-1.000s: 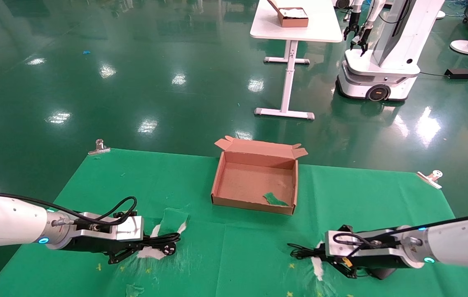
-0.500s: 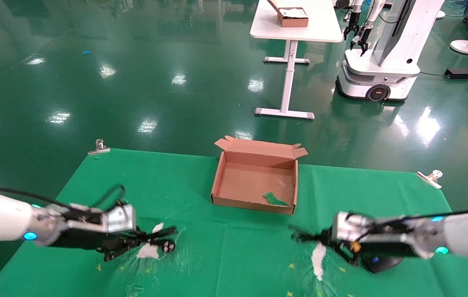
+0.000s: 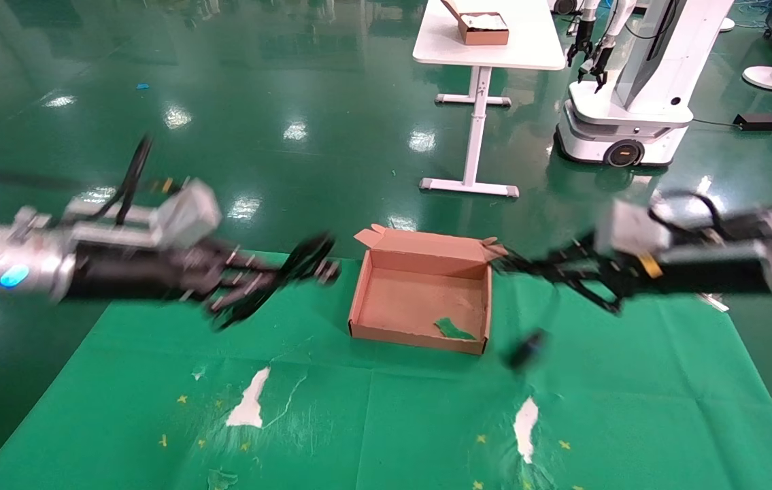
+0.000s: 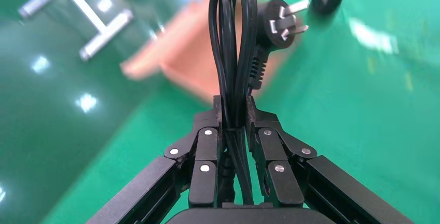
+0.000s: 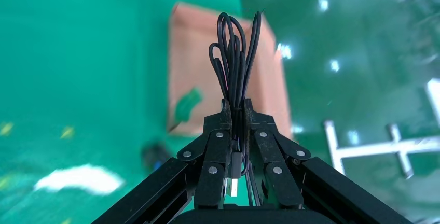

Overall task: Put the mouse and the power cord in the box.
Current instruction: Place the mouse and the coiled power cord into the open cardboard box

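1. Tabletop (image 3: 386, 422), green cloth, nearest: 2 white torn patches in the cloth, small yellow marks around them. Nothing is lying on this near part.

2. Mouse (image 3: 527, 348): small dark body, blurred, dangling just off the box's near right corner, hanging by its thin cable. Cable loops are bunched in the right claw (image 3: 566, 267), whose fingers are pinching them tight; the right wrist view is showing the bundle (image 5: 236, 63) sticking up between the fingers.

3. Power cord (image 4: 234, 53): thick coils folded double, pronged plug (image 4: 277, 22) at the far end. The left claw (image 3: 256, 279) is pressing together on the coils, holding them in the air just left of the box.

4. Box (image 3: 420, 333): brown cardboard, lid open, green scrap (image 3: 454, 329) inside, sitting between the 2 claws.

5. Step, as I am judging it: both items are lifted and being carried to the box. Next move is calling for each claw to come over the opening, lower, then release; the swinging mouse may catch the box wall.

6. Beyond: 2 metal clips at the cloth's far corners, then green floor, a white table bearing a smaller box, another white robot. Nothing is standing in the way.
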{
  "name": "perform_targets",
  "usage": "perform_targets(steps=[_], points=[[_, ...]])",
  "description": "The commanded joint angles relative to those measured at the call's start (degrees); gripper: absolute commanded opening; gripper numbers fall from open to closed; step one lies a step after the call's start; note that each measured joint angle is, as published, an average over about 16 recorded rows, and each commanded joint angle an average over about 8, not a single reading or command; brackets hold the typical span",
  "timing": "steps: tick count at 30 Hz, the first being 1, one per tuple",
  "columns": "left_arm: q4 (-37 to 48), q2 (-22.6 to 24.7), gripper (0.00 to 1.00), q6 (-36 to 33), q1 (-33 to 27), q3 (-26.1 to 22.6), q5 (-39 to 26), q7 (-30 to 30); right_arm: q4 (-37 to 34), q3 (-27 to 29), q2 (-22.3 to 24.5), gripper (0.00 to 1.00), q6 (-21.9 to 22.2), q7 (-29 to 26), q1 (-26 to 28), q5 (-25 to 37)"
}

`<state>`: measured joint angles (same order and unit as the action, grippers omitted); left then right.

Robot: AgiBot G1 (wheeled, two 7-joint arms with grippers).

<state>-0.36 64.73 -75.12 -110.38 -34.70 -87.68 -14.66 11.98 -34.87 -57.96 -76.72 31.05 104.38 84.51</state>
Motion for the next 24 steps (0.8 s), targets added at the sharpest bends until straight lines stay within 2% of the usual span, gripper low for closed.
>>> perform_targets(steps=[1, 6, 10, 14, 17, 21, 22, 24], points=[[0.4, 1.7, 0.00, 0.5, -1.1, 0.8, 1.1, 2.3, 2.0, -0.2, -0.9, 0.00, 0.0, -1.9, 2.0, 0.4], [0.5, 7.4, 0.00, 9.2, -4.2, 1.9, 2.8, 7.5, 0.1, 0.3, -8.0, 0.00, 6.8, -0.9, 1.9, -0.3], [0.0, 10.0, 0.00, 14.6, -6.0, 2.5, 3.7, 9.0, -3.6, 0.6, -14.4, 0.00, 17.5, 1.3, 0.6, -0.2], [-0.4, 10.3, 0.00, 16.3, -6.9, 2.5, 3.7, 9.0, -5.8, 0.8, -18.8, 0.00, 27.3, 2.7, -1.7, -0.3], [-0.2, 9.5, 0.00, 15.6, -7.1, 2.2, 3.2, 8.7, -5.6, 0.8, -19.9, 0.00, 29.9, 3.2, -3.8, -1.0], [0.2, 8.1, 0.00, 13.5, -6.9, 1.7, 2.4, 8.4, -4.3, 0.5, -20.1, 0.00, 30.0, 3.2, -6.6, -2.0], [0.3, 7.7, 0.00, 12.8, -6.8, 1.5, 2.2, 8.2, -4.1, 0.3, -20.1, 0.03, 29.8, 3.1, -7.3, -2.2], [0.4, 7.3, 0.00, 11.6, -6.5, 1.4, 2.0, 7.9, -3.7, -0.1, -20.1, 0.27, 29.6, 2.9, -8.2, -2.5]])
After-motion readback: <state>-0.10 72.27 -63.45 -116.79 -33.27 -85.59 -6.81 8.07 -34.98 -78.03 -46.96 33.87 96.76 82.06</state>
